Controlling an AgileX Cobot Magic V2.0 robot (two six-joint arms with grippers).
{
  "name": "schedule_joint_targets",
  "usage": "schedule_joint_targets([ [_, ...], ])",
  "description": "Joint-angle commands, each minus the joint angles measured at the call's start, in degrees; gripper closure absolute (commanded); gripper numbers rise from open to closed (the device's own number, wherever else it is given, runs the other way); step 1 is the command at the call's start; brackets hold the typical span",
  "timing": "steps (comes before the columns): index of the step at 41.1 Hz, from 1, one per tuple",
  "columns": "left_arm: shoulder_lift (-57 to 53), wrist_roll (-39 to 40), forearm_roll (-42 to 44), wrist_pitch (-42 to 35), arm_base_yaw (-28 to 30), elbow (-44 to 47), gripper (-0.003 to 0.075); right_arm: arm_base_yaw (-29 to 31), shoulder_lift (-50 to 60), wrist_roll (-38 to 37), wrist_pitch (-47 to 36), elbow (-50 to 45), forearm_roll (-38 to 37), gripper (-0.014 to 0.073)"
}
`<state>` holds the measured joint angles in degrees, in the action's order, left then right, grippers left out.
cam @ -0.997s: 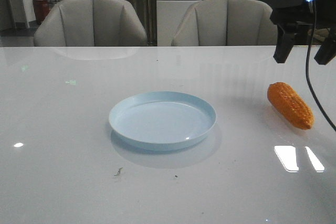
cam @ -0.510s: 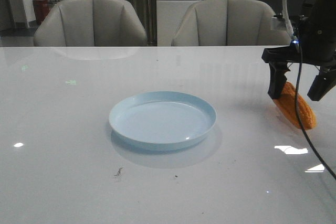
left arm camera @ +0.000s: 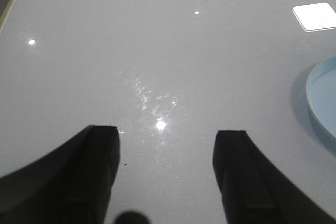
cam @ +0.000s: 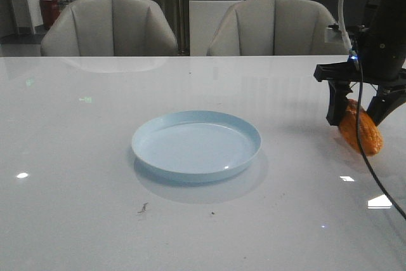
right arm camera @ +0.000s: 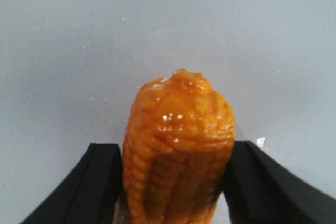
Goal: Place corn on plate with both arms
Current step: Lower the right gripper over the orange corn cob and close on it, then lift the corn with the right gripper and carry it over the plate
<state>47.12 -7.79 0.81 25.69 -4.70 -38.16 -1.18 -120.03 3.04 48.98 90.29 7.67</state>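
The orange corn [cam: 368,134] lies on the white table at the far right, well right of the pale blue plate [cam: 196,147], which holds nothing. My right gripper [cam: 353,122] is down over the corn with one finger on each side of it. In the right wrist view the corn [right arm camera: 178,119] fills the gap of the right gripper [right arm camera: 177,148] and both fingers press its sides. My left gripper [left arm camera: 167,129] is open and holds nothing above bare table, with the plate's rim [left arm camera: 323,98] off to one side. The left arm is out of the front view.
Two grey chairs [cam: 111,26] [cam: 273,26] stand behind the table's far edge. A black cable [cam: 374,176] hangs from the right arm across the corn toward the table's front right corner. Small dark specks [cam: 143,207] lie in front of the plate.
My right gripper came down from above the table onto the corn, and its fingers drew in against the corn's sides. The plate has not moved.
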Motion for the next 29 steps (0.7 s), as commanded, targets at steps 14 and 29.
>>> schedule_joint_targets([
  [14, -0.20, 0.66, 0.08, -4.29, 0.02, -1.55, 0.0267, -2.94, 2.95, 4.88, 7.78, 12.64, 0.54, 0.0293],
  [29, -0.20, 0.66, 0.08, -4.29, 0.02, -1.55, 0.0267, -17.95, 2.67, 7.41, 10.16, 24.65, 0.59, 0.0293],
])
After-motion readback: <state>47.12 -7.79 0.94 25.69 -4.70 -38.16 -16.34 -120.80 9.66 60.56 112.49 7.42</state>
